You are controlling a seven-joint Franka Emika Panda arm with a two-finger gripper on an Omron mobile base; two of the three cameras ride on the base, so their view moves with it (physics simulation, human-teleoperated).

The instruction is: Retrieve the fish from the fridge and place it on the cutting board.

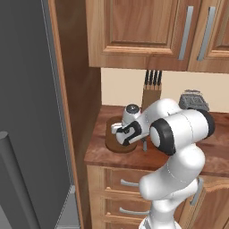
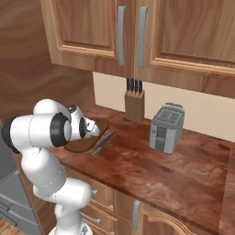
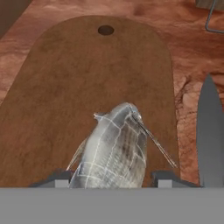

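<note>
Poised low over the cutting board, gripper with its two dark fingertips spread to either side of the fish, a gap visible on the right between tip and body; whether the left tip touches cannot be told. Looks like a release in progress, fish apparently resting on the wood. Fish silvery-grey, scaled in a faint net pattern, tapering forward with thin fins flaring out. Board dark brown, smooth-grained, rounded at the far end with a small hanging hole, lying on a mottled reddish-brown counter. Kitchen knife with grey blade just beside the board, laid flat alongside it. Knife block upright against the back wall, metal toaster further right. Grey fridge to the arm's left. Placement judged all but complete.
</note>
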